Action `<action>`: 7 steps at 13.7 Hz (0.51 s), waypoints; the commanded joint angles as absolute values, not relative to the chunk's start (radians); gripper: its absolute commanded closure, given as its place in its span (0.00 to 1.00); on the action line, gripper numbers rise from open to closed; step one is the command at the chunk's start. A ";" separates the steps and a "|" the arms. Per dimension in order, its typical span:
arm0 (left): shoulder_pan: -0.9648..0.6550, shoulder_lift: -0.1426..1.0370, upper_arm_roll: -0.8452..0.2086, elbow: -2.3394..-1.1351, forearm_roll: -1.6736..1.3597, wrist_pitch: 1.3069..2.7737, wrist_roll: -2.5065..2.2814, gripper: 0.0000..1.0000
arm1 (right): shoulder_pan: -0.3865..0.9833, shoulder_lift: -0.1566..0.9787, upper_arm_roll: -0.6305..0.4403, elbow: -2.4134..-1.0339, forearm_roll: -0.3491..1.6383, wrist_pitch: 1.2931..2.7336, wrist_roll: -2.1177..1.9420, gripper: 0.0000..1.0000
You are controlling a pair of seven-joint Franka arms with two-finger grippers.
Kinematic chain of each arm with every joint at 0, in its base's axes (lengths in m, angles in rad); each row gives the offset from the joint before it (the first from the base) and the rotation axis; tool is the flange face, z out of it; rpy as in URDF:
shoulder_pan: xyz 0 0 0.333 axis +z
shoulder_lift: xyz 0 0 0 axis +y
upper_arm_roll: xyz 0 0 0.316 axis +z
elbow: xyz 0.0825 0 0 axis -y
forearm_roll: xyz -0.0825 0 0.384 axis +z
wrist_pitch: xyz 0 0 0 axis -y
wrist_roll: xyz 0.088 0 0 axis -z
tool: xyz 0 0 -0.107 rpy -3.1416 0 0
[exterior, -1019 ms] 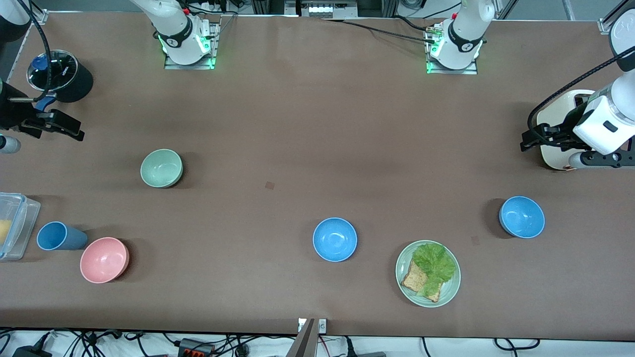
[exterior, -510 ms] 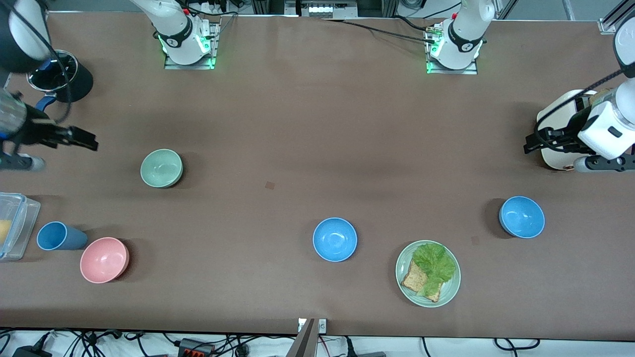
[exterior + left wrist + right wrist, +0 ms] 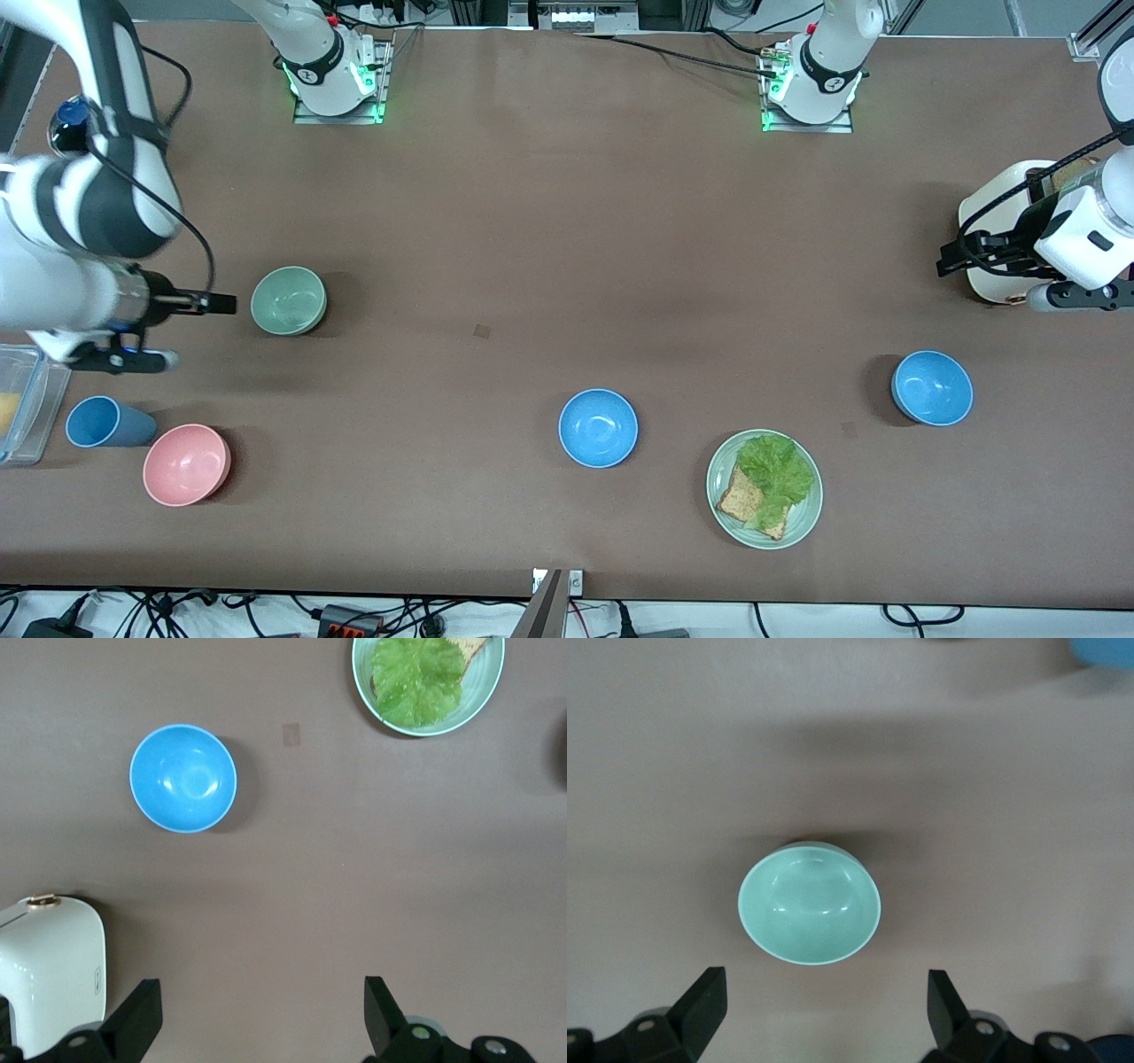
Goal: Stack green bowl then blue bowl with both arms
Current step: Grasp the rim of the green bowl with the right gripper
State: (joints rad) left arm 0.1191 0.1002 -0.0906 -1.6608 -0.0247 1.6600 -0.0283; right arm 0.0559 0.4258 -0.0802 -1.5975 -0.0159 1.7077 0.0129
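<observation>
The green bowl [image 3: 289, 301], mid-left of the frame, is being faced by the wide-open, empty right hand [image 3: 213, 304]; the left hand [image 3: 952, 257], also open and empty, is being held at the right edge.

You have two glossy white arms with black joint bands, black cables looped alongside, dark grippers, and green-lit bases.

This is a robotics lab: two arm bases [image 3: 337, 75] bolted to metal plates glow green at the top of the frame, a brown mat [image 3: 532, 221] covers the bench, and loose cables [image 3: 177, 611] and power strips trail along the bottom edge.
</observation>
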 commanded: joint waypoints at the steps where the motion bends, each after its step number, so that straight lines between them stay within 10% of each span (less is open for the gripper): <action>1: 0.127 0.095 -0.091 -1.638 -0.043 1.605 -0.021 0.00 | 0.045 0.535 -0.080 -1.583 -0.006 1.735 0.012 0.00; 7: 0.126 0.094 -0.092 -1.611 -0.044 1.594 -0.021 0.00 | 0.003 0.597 -0.087 -1.695 -0.012 1.834 0.012 0.00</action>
